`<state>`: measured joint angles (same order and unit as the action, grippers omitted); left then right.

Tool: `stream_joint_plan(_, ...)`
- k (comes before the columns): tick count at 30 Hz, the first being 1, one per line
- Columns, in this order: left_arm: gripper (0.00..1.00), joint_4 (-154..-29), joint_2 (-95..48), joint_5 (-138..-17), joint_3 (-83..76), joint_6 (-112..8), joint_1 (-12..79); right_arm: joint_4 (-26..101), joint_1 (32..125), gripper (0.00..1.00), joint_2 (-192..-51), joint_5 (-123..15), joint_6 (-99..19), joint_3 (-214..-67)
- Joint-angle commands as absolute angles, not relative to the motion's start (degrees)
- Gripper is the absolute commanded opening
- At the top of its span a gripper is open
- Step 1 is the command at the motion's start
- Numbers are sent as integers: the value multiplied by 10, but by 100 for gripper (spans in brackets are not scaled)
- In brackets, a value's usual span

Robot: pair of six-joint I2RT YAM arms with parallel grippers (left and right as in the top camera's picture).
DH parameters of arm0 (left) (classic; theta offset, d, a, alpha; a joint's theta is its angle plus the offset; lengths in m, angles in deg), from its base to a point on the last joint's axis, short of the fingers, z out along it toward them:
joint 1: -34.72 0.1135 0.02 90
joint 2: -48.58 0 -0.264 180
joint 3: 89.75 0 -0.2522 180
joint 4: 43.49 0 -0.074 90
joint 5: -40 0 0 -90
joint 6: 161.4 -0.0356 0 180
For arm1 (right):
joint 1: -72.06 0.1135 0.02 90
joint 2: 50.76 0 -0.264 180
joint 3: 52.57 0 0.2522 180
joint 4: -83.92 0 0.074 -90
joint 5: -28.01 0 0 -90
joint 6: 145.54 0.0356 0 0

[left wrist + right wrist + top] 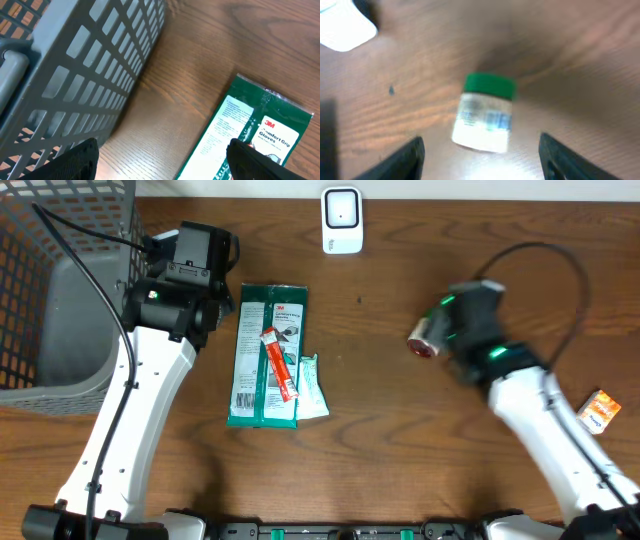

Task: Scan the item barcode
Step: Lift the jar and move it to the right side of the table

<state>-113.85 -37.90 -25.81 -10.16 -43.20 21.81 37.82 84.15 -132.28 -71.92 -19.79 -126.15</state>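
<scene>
as the green-capped bottle [485,112] lies on its side on the table, cap end away from the wrist | right gripper [481,140] hangs over its base end, jaws apart, not touching | left gripper [162,145] apart too, well off by the basket [100,75]

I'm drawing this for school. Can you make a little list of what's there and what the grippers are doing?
basket: gray mesh, far left
gloves pack: green 3M Comfort Grip, red tube on top
white device: top middle
orange box: far right
left gripper: open, empty, between basket and gloves pack
right gripper: open well above green-capped bottle
</scene>
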Motion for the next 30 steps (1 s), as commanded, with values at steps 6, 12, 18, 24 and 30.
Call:
stream_joint_plan(6, 82, -1140, -382, -249, -99, -439, 219, 192, 671, 90, -1453, -389, -306, -1435)
stream_joint_plan(12, 82, -1140, -382, -249, -99, -439, 219, 202, 669, 92, -1558, -347, -293, -1435)
stream_joint_plan(18, 82, -1140, -382, -249, -99, -439, 219, 261, 687, 85, -1617, -347, -276, -1435)
stream_joint_plan(24, 82, -1140, -382, -249, -99, -439, 219, 296, 688, 82, -1638, -373, -226, -1434)
stream_joint_plan(30, 82, -1140, -382, -249, -99, -439, 219, 316, 691, 81, -1663, -379, -221, -1430)
